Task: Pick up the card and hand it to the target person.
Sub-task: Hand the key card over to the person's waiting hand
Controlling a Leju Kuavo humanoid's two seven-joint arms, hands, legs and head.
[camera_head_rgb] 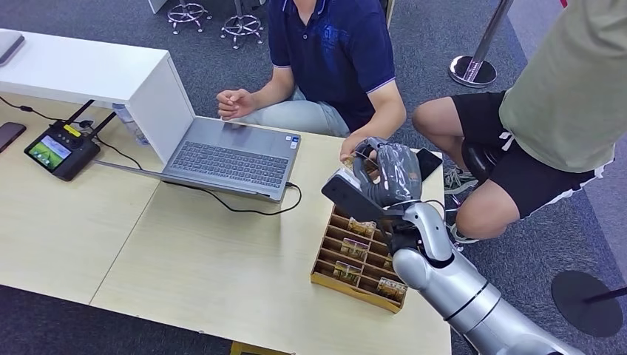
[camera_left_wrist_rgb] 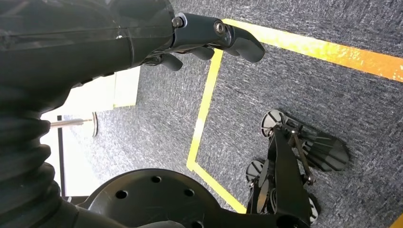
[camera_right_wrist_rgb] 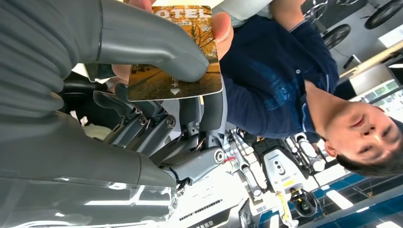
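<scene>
Pinched under my right hand (camera_right_wrist_rgb: 157,95) thumb, the card (camera_right_wrist_rgb: 183,57) is lifted from the tray (camera_head_rgb: 355,285) and already touched by the person's fingers (camera_right_wrist_rgb: 222,26), so only letting go remains, I judge.

The card (camera_right_wrist_rgb: 183,57) is partly hidden behind the robot hand's thumb (camera_right_wrist_rgb: 152,42).

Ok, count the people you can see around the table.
2. One person in a dark blue polo sits at the table's far edge, fingers on the card the right hand holds. A second person in black shorts sits off its right end.
</scene>
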